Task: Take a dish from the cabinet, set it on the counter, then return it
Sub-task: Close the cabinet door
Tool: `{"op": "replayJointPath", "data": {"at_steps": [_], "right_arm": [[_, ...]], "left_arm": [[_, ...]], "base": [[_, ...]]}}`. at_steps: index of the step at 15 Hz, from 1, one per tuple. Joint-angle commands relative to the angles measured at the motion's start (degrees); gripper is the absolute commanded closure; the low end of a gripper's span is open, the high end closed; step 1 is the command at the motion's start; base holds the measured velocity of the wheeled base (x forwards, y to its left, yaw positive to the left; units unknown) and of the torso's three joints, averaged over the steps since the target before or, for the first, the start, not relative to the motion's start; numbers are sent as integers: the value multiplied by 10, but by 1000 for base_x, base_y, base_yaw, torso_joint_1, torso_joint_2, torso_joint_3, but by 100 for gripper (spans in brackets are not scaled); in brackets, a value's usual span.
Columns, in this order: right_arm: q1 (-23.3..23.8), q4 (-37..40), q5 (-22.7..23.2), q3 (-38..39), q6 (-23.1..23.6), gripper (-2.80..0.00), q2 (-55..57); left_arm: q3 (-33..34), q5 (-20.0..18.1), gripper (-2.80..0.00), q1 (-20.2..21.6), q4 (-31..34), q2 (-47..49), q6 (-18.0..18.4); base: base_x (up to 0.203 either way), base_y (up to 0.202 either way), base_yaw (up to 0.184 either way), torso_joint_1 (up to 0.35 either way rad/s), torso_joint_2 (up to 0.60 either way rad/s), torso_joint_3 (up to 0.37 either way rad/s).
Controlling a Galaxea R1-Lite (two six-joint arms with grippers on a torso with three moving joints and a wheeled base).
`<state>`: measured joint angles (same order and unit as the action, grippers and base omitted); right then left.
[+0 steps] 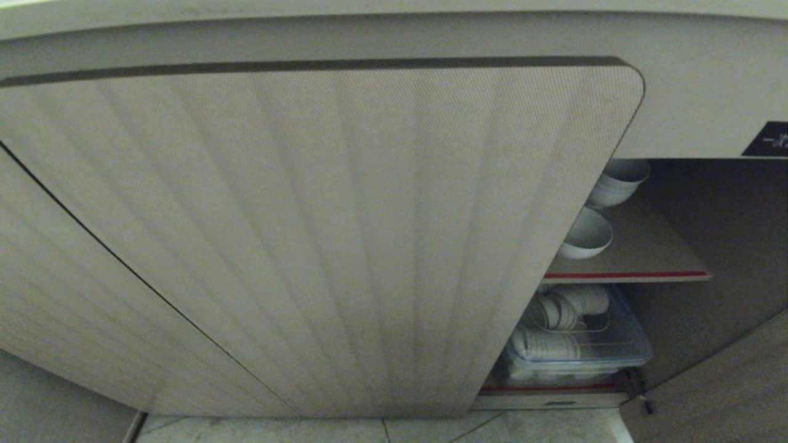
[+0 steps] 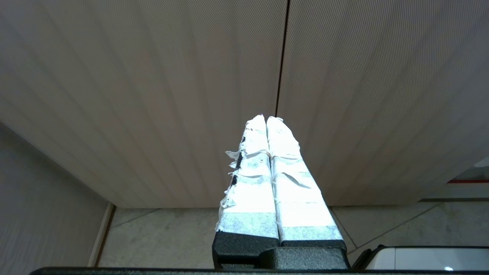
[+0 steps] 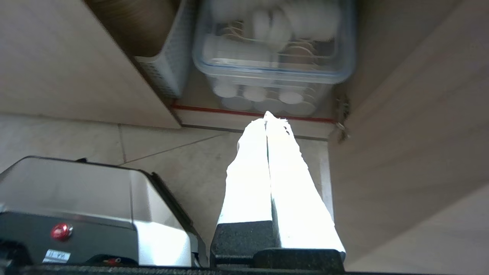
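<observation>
- The cabinet (image 1: 320, 246) filled most of the head view, its ribbed beige door closed across the left and middle, with the right side standing open.
- On the upper, red-edged shelf (image 1: 640, 271) a single white bowl (image 1: 586, 235) sat near the front edge, partly hidden by the closed door.
- Behind it on the same shelf stood a stack of white bowls (image 1: 619, 181), apart from the single bowl.
- Below the shelf, a clear bin (image 1: 622, 351) held more white dishes, some upright in a wire rack.
- A small black label (image 1: 768, 140) sat on the panel above the open side.
- The open door (image 3: 412, 145) swung out on the right, its broad face seen in the right wrist view.
- The left pincer (image 2: 266, 119) pointed at the seam between two closed ribbed doors, its taped fingers pressed together and holding nothing.
- The right pincer (image 3: 266, 115) hung low over the tiled floor (image 3: 183, 156) in front of the open side, tips aimed toward the bin, fingers together and empty.
- Neither arm appeared in the head view.
- The robot's grey base (image 3: 76, 198) showed beside the right pincer.
</observation>
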<state>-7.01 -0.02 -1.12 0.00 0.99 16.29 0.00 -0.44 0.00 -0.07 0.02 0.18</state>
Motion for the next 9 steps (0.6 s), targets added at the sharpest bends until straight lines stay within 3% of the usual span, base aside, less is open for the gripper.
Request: {"op": "replayJointPath", "data": {"at_steps": [1,9], "right_arm": [[-15,-1,0,0,2,0,-1],[-8,-1,0,-1,6,0,-1]], "left_arm": [[0,0,0,0,0,0,0],[0,0,0,0,0,0,0]], "base": [[0,0,0,0,0,0],[0,0,0,0,0,0]]}}
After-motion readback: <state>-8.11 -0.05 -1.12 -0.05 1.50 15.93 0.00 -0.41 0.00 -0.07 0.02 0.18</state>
